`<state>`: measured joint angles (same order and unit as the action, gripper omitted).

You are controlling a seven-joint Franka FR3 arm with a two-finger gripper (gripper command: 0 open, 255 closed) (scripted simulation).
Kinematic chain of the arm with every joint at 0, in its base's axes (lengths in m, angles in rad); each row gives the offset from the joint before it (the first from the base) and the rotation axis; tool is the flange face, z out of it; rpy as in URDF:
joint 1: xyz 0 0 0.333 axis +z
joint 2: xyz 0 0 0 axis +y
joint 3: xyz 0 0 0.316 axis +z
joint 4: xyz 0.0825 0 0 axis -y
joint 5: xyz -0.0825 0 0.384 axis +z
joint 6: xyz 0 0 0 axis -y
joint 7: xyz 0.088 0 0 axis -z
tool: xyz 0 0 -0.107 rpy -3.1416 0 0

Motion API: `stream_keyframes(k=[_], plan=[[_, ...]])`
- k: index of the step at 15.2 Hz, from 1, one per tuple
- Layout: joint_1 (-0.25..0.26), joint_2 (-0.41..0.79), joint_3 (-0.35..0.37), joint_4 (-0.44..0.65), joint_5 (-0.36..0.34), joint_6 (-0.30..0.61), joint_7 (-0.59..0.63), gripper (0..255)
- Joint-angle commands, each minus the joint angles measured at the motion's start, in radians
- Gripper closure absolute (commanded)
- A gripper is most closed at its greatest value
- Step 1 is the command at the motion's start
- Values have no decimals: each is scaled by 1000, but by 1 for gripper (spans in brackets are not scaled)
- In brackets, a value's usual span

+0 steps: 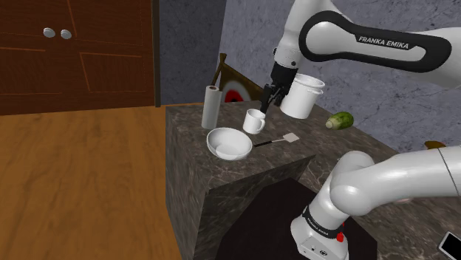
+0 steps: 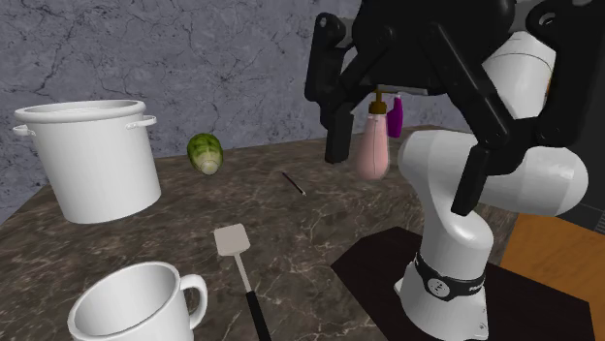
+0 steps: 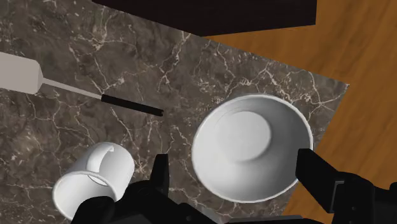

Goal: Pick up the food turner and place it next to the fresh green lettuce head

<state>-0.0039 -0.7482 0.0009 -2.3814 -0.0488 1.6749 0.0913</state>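
Note:
The food turner [image 2: 234, 242] lies flat on the dark marble counter, a white blade on a thin black handle. It also shows as the turner [image 1: 285, 139] in the shoulder view and the turner [image 3: 76, 91] in the wrist view. The green lettuce head [image 2: 205, 153] rests further back near the wall; the shoulder view has the lettuce [image 1: 340, 120] just right of the white pot. My gripper [image 1: 272, 94] hangs open and empty well above the counter. In the wrist view the gripper [image 3: 235, 168] is over the white bowl [image 3: 251, 146], with the turner off to one side. From the second exterior view the gripper [image 2: 402, 170] is high up, fingers spread.
A white mug [image 1: 255, 120], a white bowl [image 1: 229, 142], a large white pot [image 1: 301, 96] and a paper towel roll [image 1: 212, 107] stand around the turner. A pink bottle [image 2: 373, 145] and a small dark stick [image 2: 293, 183] sit by the wall. The counter's edge drops to wooden floor [image 1: 81, 185].

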Motion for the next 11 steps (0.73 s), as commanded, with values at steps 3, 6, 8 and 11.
stream_keyframes(k=[3, 6, 8, 11], plan=[[17, -51, -55, -71, -29, 26, -124, 0], [37, -111, -147, -162, -86, 65, -313, 0], [46, -138, -214, -210, -130, 92, -441, 0], [57, -156, -323, -263, -202, 137, -636, 0]])
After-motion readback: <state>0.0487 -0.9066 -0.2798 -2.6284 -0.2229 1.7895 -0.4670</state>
